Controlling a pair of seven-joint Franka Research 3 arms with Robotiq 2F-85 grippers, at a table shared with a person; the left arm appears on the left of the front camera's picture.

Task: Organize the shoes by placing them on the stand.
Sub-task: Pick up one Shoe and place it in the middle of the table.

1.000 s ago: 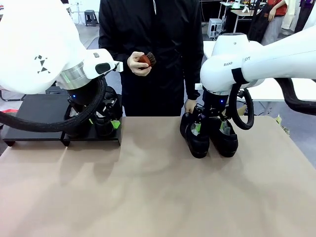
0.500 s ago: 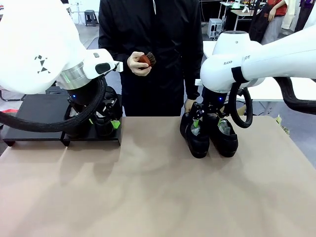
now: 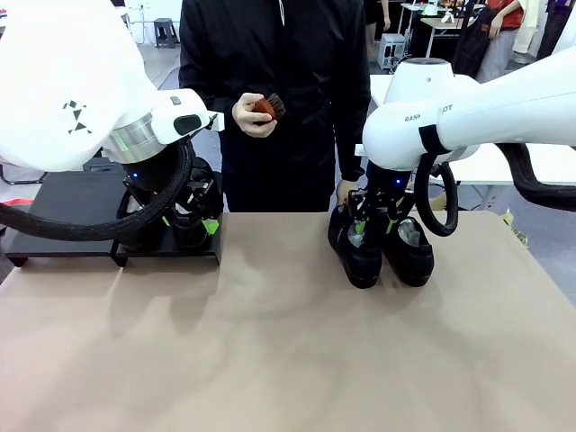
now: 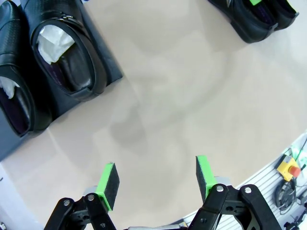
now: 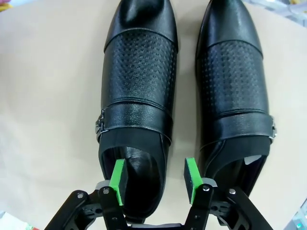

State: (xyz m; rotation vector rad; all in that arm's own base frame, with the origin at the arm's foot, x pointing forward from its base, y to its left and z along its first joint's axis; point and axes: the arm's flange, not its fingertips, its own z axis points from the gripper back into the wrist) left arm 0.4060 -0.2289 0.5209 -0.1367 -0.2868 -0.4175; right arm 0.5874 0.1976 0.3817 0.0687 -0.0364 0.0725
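Two glossy black shoes (image 4: 67,52) (image 4: 14,91) stuffed with white paper lie side by side on the matte-black stand (image 4: 109,67), which sits at the table's far left (image 3: 72,202). My left gripper (image 4: 157,179) hangs open and empty above the tan table beside them, well up near the stand (image 3: 193,220). The other two shoes (image 5: 139,96) (image 5: 235,96) stand together at the far right (image 3: 360,256) (image 3: 409,256). My right gripper (image 5: 154,181) is down at the heel of the left one, one pad inside its opening, the other between the shoes, jaws apart (image 3: 369,225).
A person stands at the far side, one hand holding a small reddish-brown brush (image 3: 265,109), the other hand (image 3: 346,192) low behind the right-hand shoes. The tan table (image 3: 288,342) is bare across its middle and front. A red stop button (image 4: 290,170) sits off the table edge.
My right gripper has shifted left from between the two shoes onto the left one, and its jaws have narrowed. The left arm and the person's brush hand have stayed put.
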